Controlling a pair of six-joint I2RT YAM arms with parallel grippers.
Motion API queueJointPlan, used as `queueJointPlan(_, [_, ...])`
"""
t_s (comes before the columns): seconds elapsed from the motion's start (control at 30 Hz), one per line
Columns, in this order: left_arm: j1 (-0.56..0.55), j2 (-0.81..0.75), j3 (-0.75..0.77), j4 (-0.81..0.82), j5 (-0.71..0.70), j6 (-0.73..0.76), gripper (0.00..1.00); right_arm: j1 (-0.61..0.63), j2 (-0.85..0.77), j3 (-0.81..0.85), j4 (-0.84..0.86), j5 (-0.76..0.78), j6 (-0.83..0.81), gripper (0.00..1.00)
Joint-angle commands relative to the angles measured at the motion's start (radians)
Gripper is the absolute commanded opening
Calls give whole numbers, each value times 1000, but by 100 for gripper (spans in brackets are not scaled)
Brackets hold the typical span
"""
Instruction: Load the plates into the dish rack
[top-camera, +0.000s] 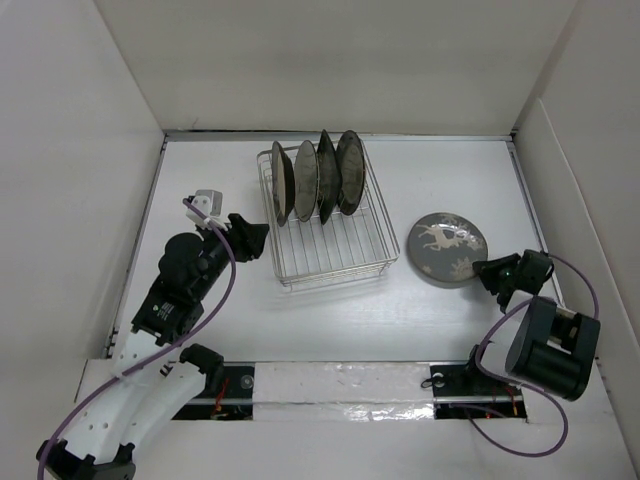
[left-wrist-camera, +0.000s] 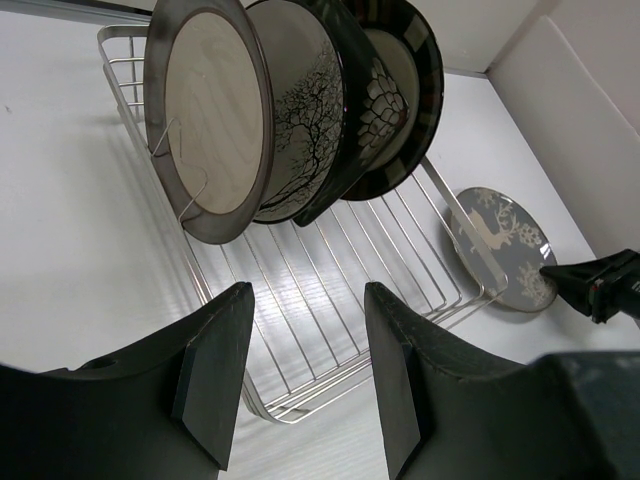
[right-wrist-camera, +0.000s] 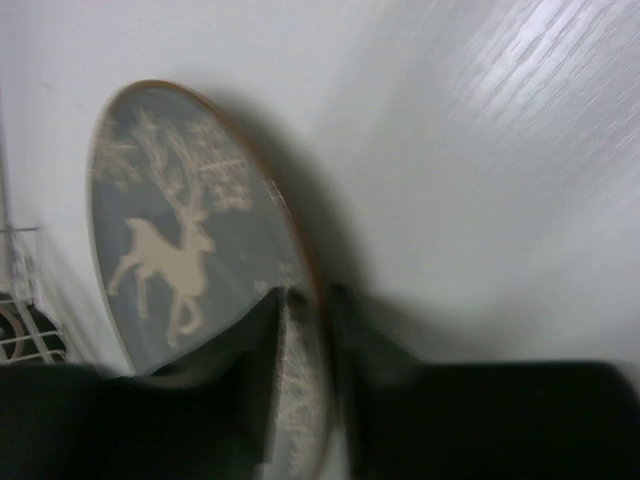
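Note:
The silver wire dish rack (top-camera: 335, 255) stands at the middle back of the table and holds several plates upright. From the left these are a black-rimmed plate with a pale centre (left-wrist-camera: 205, 120), a cream plate with a branch pattern (left-wrist-camera: 300, 110), a black square plate with flowers (left-wrist-camera: 375, 100) and a further dark-rimmed plate (left-wrist-camera: 425, 70). The grey plate with a white deer (top-camera: 445, 245) lies to the right of the rack. My right gripper (top-camera: 485, 270) straddles its right rim (right-wrist-camera: 300, 260) and is shut on it. My left gripper (top-camera: 250, 238) is open and empty at the rack's left front corner (left-wrist-camera: 305, 300).
White walls enclose the table on the left, back and right. The rack's front half (left-wrist-camera: 330, 300) holds no plates. The right arm's cable (top-camera: 500, 330) loops near the front edge.

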Motion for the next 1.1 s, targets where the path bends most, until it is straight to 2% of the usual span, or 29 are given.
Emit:
queueJointPlan(0.0, [-3, 3, 19, 42, -4, 6, 45, -20, 100, -44, 79, -78, 9, 22])
queueJointPlan(0.07, [-3, 6, 21, 41, -5, 6, 45, -40, 121, -51, 118, -97, 21, 3])
queueJointPlan(0.1, [-3, 9, 19, 41, -5, 6, 45, -40, 108, -51, 119, -95, 26, 0])
queueJointPlan(0.23, [-3, 16, 18, 41, -5, 7, 45, -40, -74, -44, 95, -75, 66, 0])
queueJointPlan(0.27, [-3, 18, 19, 41, -5, 7, 45, -25, -190, -24, 76, -61, 89, 0])
queueJointPlan(0.33, [-3, 24, 18, 39, -5, 7, 45, 17, -316, 24, 34, -5, 92, 0])
queueJointPlan(0.37, [-3, 26, 18, 41, -5, 7, 45, 44, -417, 60, -18, 77, 71, 0])
queueJointPlan(0.47, [8, 39, 16, 47, -2, 6, 45, 187, -485, 250, -92, 263, -17, 0])
queueJointPlan(0.5, [8, 44, 16, 48, -1, 4, 45, 266, -472, 359, -100, 312, -40, 0])
queueJointPlan(0.6, [19, 46, 16, 48, 0, 6, 45, 385, -394, 513, -102, 440, -147, 0])
queueJointPlan(0.73, [28, 47, 16, 47, 3, 4, 45, 616, -152, 808, -126, 577, -293, 0])
queueJointPlan(0.97, [37, 56, 16, 45, 4, 6, 45, 811, 154, 1162, -224, 776, -497, 0])
queueJointPlan(1.07, [37, 47, 13, 44, -4, 4, 45, 844, 206, 1226, -247, 834, -535, 0])
